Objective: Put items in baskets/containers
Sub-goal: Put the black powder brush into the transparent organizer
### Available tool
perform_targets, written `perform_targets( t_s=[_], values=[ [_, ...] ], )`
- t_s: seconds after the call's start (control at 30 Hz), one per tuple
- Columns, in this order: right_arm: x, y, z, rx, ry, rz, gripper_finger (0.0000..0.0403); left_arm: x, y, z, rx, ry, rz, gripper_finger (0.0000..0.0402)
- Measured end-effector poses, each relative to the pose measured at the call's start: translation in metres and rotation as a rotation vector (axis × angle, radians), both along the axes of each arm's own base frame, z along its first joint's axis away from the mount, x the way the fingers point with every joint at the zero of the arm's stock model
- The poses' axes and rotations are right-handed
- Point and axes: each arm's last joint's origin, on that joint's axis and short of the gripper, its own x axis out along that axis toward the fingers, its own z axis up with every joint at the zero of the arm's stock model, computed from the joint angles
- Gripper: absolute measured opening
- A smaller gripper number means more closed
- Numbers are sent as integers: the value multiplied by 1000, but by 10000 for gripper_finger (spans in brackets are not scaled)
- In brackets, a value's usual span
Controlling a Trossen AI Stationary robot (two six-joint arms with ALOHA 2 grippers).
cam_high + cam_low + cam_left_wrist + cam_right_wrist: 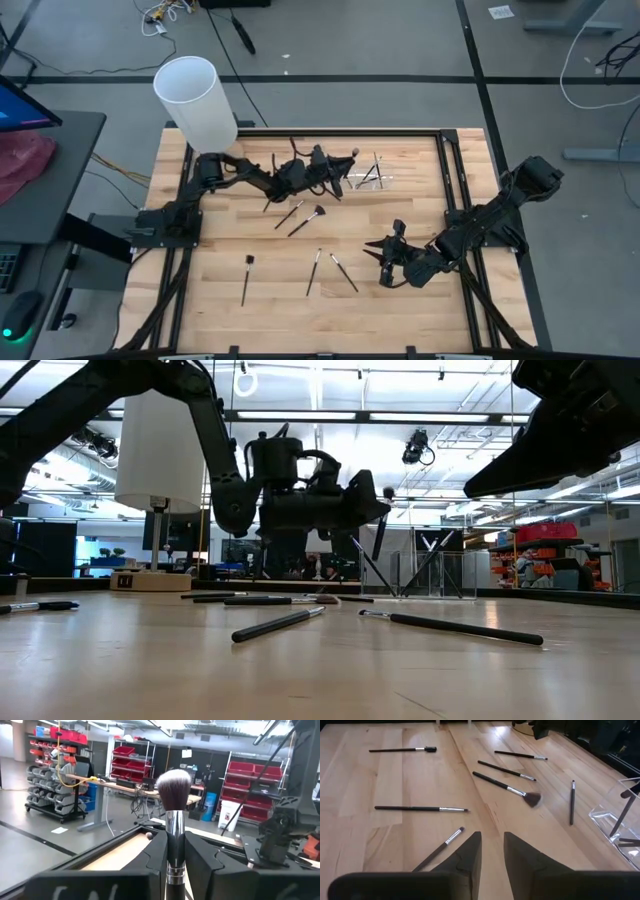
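Wooden tabletop [260, 310], framed by dark rails, carries the work area; a workshop with red shelving shows beyond it.

Left gripper [345, 165] is raised above the far part of the table, its fingers [200, 865] closed on one makeup brush [174, 815], which stands upright between them with the bristle head uppermost. Just beside this gripper, toward the right arm, sits the clear holder [620, 820], near the far rail; about three brushes lean inside it, though the count is uncertain through the transparent wall.

Loose brushes on the table, high view: seven, one mostly hidden under the left gripper. Two [300, 217] lie just in front of the left gripper, a third beside them, one [246, 278] lies apart toward the left arm's base, and two [330, 270] lie beside the right gripper.

Right gripper [385, 262] hangs low over the near right part of the table, fingers [467, 852] slightly parted and holding nothing.

One tall white cylinder [195, 100] stands at the far left corner. Bare wood lies open along the near edge and between the two grippers.
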Motion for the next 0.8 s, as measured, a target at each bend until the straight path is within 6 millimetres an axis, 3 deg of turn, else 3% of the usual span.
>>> perform_targets(
  t_s=[0.8],
  values=[
    [0, 0, 0, -2, 2, 0, 84, 2, -2, -7, -53, 62, -10, 70]
  ],
)
